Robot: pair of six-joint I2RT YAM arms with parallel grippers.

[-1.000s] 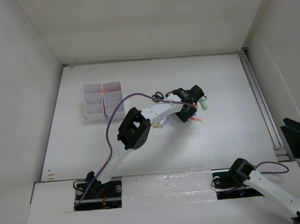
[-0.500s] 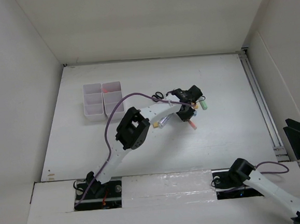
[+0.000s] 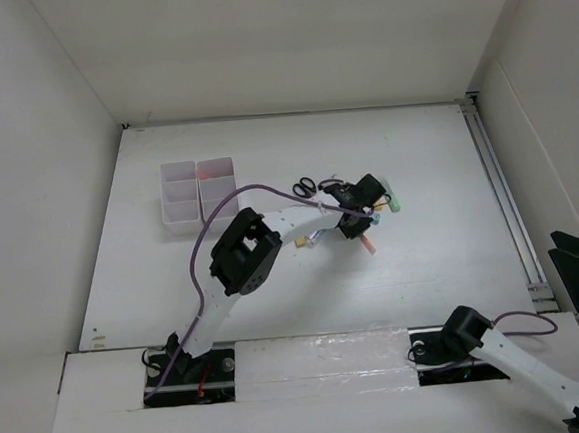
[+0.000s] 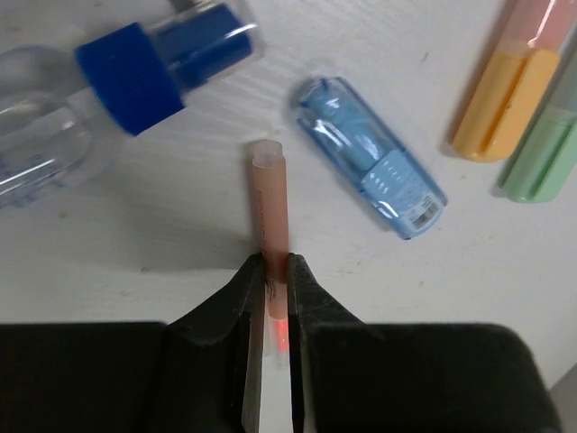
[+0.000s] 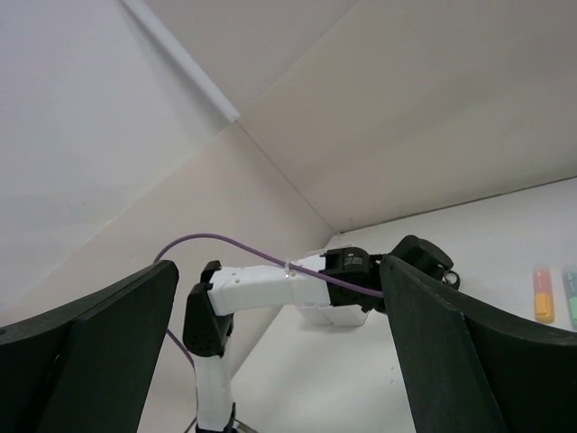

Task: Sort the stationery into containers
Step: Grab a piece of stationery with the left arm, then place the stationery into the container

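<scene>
– So, what has the left gripper (image 4: 273,271) got?
– A pen (image 4: 269,194), thin and red-pink. The jaws are pinched around the middle of it, and the ends stick out on both sides of the fingers.
– Is it off the table (image 3: 436,165)?
– I cannot tell. The wrist view shows it against bare white surface, but not whether the free end touches.
– What lies around it?
– In the wrist view, the bottle (image 4: 108,81) is on its side to the upper left, clear with a blue cap, near the pen's tip but apart from it. The blue marker (image 4: 370,158) lies just to the right of the tip, angled. Further right, the orange marker (image 4: 505,99) and green marker (image 4: 541,153) lie side by side, almost touching.
– And the scissors (image 3: 305,186)?
– From above, they sit on the table just left of the gripper, on the far side of the arm.
– Where is the organizer (image 3: 200,195)?
– At the far left of the table, well apart from that cluster. Something red-pink shows in the far cell of its right column, too small to name.
– The right gripper (image 5: 279,352)?
– Jaws spread wide with nothing between them. It sits off the table's right edge, near the front, and its camera looks across at the left arm.
</scene>
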